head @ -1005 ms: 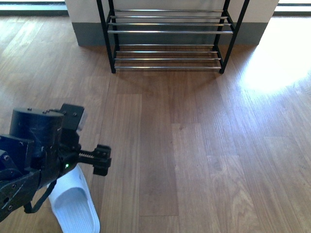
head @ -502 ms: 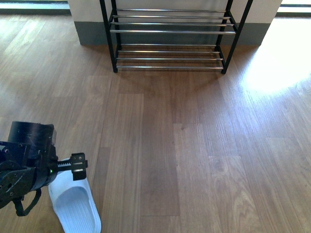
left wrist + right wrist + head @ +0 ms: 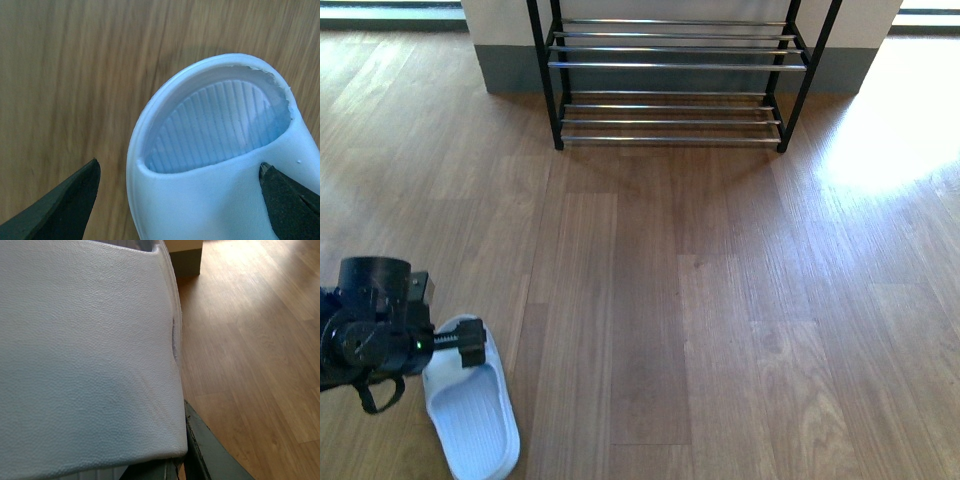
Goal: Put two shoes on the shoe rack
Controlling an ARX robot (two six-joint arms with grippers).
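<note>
One pale blue slide (image 3: pixel 472 420) lies on the wood floor at the lower left of the front view. My left gripper (image 3: pixel 462 350) hangs over its strap end. In the left wrist view the left gripper (image 3: pixel 178 172) is open, its two dark fingers (image 3: pixel 75 200) on either side of the slide's strap (image 3: pixel 210 205), with the ribbed footbed showing beyond. My right gripper (image 3: pixel 172 465) is shut on a second pale blue slide (image 3: pixel 85 360), whose pebbled surface fills most of that view. The right gripper is out of the front view. The shoe rack (image 3: pixel 670 65) stands at the far middle, against the wall.
Brown plank floor (image 3: pixel 720 300) stretches between me and the rack. A wall with a grey skirting (image 3: pixel 510 70) runs behind the rack. A bright sun patch (image 3: pixel 890 140) lies on the floor at the right.
My left arm has drawn back toward the lower left and come down over the slide on the floor. That slide has moved slightly.
</note>
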